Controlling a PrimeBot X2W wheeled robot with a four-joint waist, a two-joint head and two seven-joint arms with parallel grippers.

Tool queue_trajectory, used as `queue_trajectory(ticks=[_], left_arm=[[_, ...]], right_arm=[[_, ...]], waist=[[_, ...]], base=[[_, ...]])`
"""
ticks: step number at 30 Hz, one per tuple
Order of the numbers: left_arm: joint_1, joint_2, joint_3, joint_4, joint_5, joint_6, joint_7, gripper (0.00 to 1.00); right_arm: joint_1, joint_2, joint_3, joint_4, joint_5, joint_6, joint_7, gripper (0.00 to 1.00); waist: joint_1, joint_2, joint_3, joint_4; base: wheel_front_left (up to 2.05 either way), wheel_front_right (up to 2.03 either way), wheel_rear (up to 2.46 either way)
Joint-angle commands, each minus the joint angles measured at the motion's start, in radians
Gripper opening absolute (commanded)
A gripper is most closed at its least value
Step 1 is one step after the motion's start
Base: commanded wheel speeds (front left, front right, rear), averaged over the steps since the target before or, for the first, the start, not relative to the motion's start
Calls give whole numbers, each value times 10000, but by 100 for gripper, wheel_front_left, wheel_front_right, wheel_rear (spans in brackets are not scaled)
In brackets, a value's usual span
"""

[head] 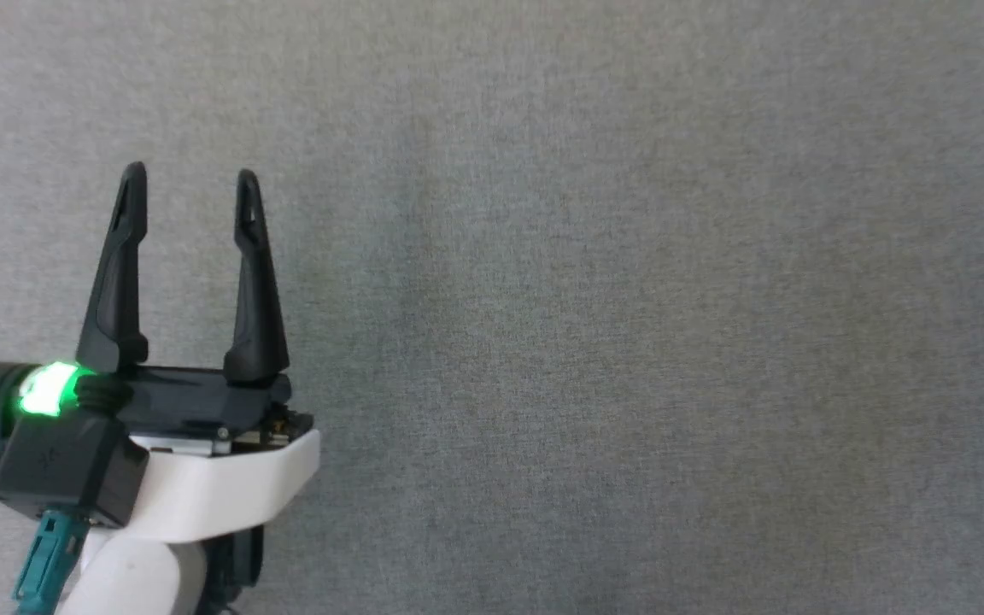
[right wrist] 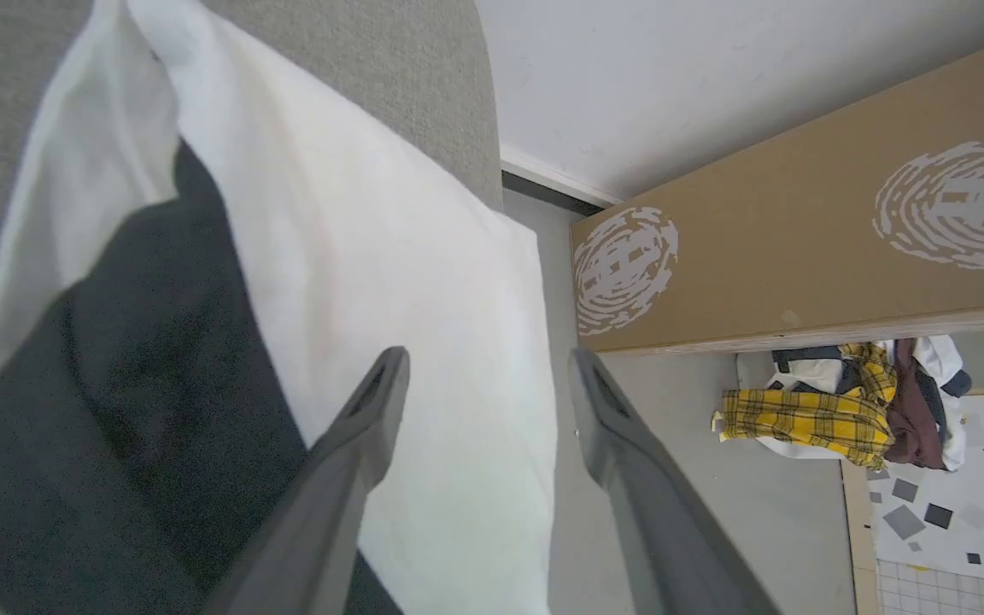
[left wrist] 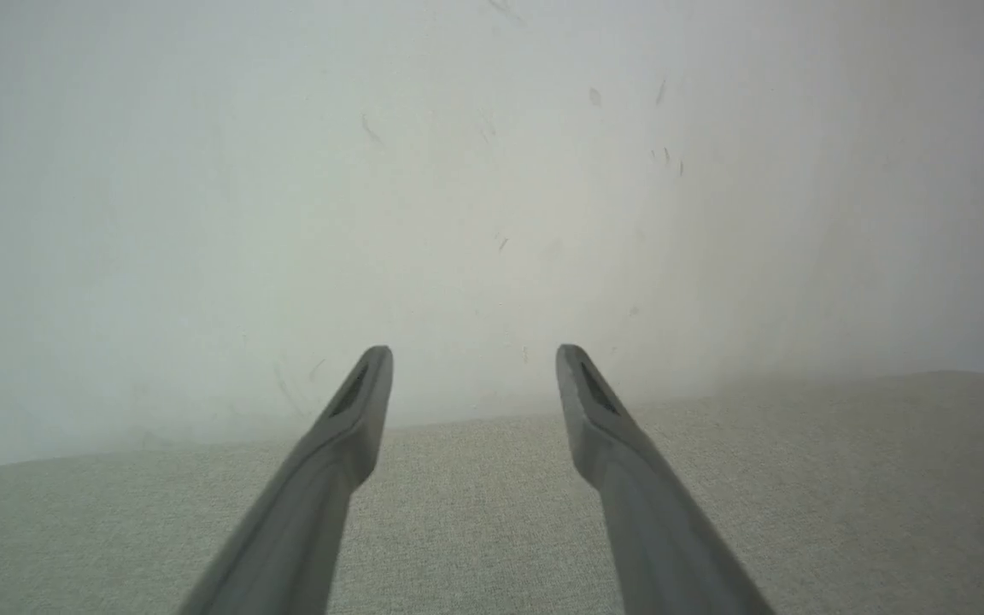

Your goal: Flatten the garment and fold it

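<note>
The right gripper [right wrist: 488,354] hung spread and empty over the garment [right wrist: 389,222], which lay at the grey surface's [head: 629,299] edge, seemingly overhanging it; a careless tug could drag it floorward. The head view gave the left gripper [head: 190,171] (also spread, holding nothing) over that surface; the right wrist view gave the garment

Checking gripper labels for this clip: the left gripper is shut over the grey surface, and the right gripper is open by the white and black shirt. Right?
Not quite: the left gripper is open, fingers well apart over the grey surface, as the head view shows. The right gripper is open by the shirt.
</note>
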Motion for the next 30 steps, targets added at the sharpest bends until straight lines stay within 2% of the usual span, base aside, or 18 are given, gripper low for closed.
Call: queue_trajectory(ticks=[1,7,12,15,17,23,30], left_arm=[[98,-123,-9,24,-155,-63,-185,100],[841,-471,162,647,-868,-215,-506,100],[1515,-604,162,1086,-1301,-351,-555,100],[1829,-387,41,1243,-1194,-417,-447,100],[1985,-225,-63,1240,-1186,-520,-279,100],[2509,117,-73,1143,-940,-266,140,100],[3319,226,-240,988,-791,14,355,100]], right_arm=[[218,367,-111,-161,16,-19,-319,100],[1350,2802,-426,-1333,397,-19,-1421,100],[2468,4990,-41,-2914,207,-19,-2061,100],[2890,5864,382,-3733,-128,-19,-2338,100],[3029,6165,662,-4081,-335,-19,-2535,100],[3267,6654,1254,-4861,-941,-19,-2939,100],[4009,7019,1245,-5533,-1697,-19,-3486,100]], waist=[[0,0,-544,41],[0,0,-1780,118],[0,0,-2992,169],[0,0,-3604,137],[0,0,-3964,110],[0,0,-4902,43],[0,0,-5456,102]], base=[[0,0,0],[0,0,0],[0,0,0],[0,0,0],[0,0,0],[0,0,0],[0,0,0]])
